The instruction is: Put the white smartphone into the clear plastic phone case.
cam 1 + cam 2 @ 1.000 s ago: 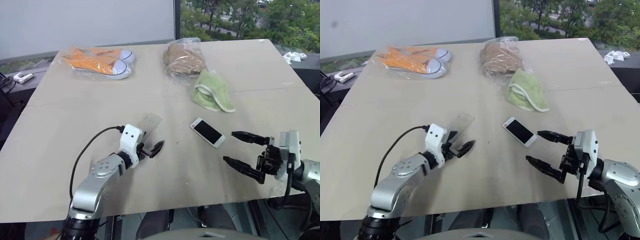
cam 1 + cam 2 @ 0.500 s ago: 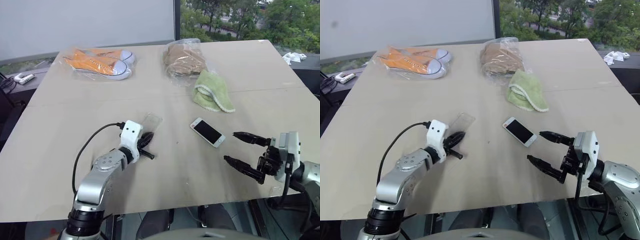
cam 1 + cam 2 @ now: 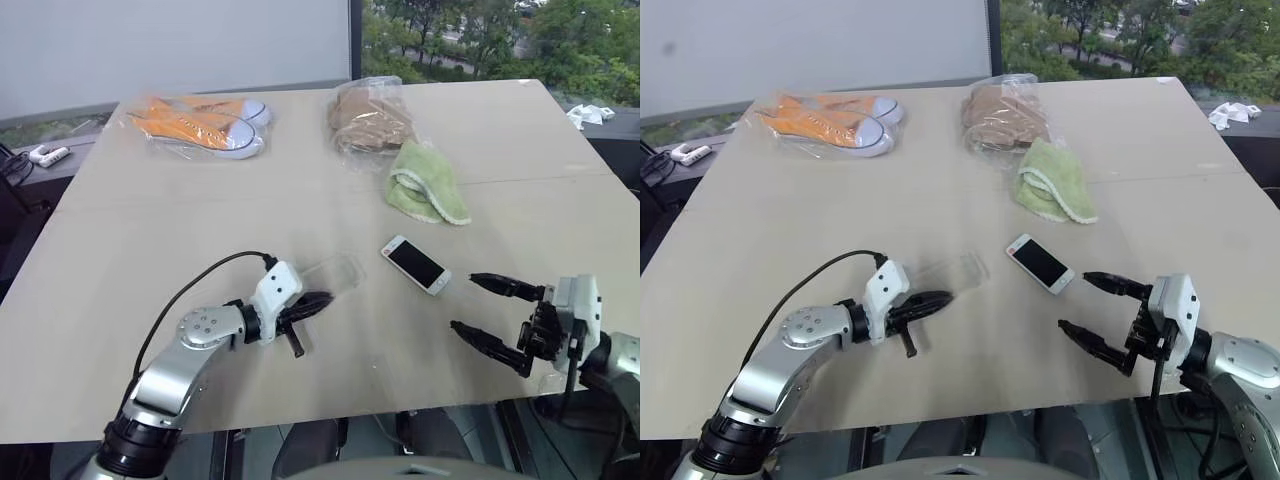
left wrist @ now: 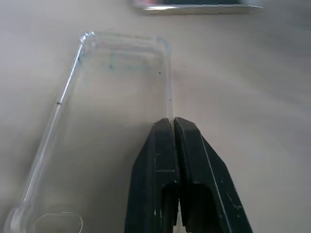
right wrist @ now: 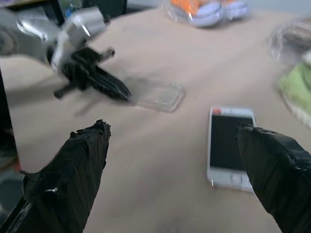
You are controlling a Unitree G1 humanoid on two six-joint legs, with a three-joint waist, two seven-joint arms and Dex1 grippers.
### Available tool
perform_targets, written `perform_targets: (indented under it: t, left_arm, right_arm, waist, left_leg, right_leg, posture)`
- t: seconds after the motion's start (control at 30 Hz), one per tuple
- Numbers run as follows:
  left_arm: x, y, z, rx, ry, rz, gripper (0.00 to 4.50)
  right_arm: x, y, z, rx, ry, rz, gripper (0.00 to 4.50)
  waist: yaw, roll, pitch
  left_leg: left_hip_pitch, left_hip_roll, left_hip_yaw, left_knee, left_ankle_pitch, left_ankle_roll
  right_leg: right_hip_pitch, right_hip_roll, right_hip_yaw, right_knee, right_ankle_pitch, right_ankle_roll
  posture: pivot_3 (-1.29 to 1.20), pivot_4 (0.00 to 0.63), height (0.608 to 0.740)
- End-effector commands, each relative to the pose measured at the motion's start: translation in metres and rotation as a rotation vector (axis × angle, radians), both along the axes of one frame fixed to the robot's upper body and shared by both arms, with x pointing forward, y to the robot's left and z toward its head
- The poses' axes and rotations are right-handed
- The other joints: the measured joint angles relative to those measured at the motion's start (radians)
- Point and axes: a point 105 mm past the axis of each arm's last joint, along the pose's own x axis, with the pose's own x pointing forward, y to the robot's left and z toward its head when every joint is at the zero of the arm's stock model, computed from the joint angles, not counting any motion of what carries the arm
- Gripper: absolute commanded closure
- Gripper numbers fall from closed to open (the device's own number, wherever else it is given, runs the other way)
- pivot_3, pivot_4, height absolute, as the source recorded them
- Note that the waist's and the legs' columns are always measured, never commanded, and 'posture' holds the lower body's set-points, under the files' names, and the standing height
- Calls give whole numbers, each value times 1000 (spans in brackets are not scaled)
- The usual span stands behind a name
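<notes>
On the beige table, head view first: the white smartphone with the black screen lies flat, and everything else I'll place off it. The clear, thin plastic phone case sits just to its left, apart from it. The left gripper has its black fingers pinched together on the case's near edge. The right gripper hovers near the phone's front-right, fingers spread wide, holding nothing.

Left wrist view: the fingers are pressed tight together with the case's side wall clamped between them. The phone's edge shows just past the case's far end.

Right wrist view: both wide-open fingertips frame the phone, not touching it.

So I'd say the case is secured; next the right gripper needs to close on the phone and carry it over.
</notes>
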Motion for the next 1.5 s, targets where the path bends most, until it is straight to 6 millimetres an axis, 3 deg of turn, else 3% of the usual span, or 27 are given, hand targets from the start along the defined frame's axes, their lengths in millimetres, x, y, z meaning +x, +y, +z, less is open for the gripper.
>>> perform_targets:
  t: [0.03,0.13,0.37,0.6,0.73,0.9,1.13,1.3,1.5]
  left_arm:
    - [-14,-12,6,25,-53,-199,4456]
    - [-23,-15,-2,81,-41,-317,4456]
    - [-20,-12,-3,103,-55,-369,4456]
    - [-17,-18,4,80,-101,-345,1509]
    - [-22,-10,15,50,-122,-307,43]
    - [-30,10,34,4,-94,-254,43]
    - [-41,36,62,-136,-31,-82,43]
    - [-46,47,68,-120,-26,-21,43]
    - [-55,42,76,-166,-22,-18,43]
  right_arm:
    - [-6,-9,1,-44,-43,6,0]
    - [-13,-15,-10,-99,-21,20,0]
    - [-16,-19,-13,-132,-33,16,0]
    - [-12,-17,-12,-131,-18,17,0]
    - [8,-18,-15,-112,59,-102,0]
    - [40,-13,-23,-201,100,-239,0]
    - [72,3,-42,-304,39,-248,0]
    - [79,13,-53,-308,62,-199,0]
    - [88,22,-60,-320,84,-171,0]
  waist:
    - [-2,0,0]
    - [-2,0,0]
    - [-2,0,0]
    - [-2,0,0]
    - [-5,0,0]
    - [-3,0,1]
    - [-3,0,1]
    - [-4,1,2]
    - [-15,-1,1]
  left_leg:
    - [0,0,0,0,0,0]
    - [0,0,0,0,0,0]
    - [0,0,0,0,0,0]
    - [0,0,0,0,0,0]
    - [0,0,0,0,0,0]
    - [0,1,0,0,0,0]
    - [-2,0,0,0,0,0]
    - [-1,0,0,0,0,0]
    - [1,1,0,0,0,0]
  right_leg:
    - [0,0,0,0,0,0]
    - [0,0,0,0,0,0]
    - [0,0,0,0,0,0]
    - [0,0,0,0,0,0]
    - [0,0,0,0,0,0]
    - [-1,0,0,0,0,0]
    - [-2,0,0,-1,0,0]
    - [-2,1,-1,-1,0,0]
    - [-1,1,0,-1,1,-2]
  posture:
    - [0,150,740]
    - [0,150,740]
    - [0,150,740]
    - [0,150,740]
    - [0,150,740]
    - [0,150,740]
    - [0,150,740]
    - [0,150,740]
    - [0,150,740]
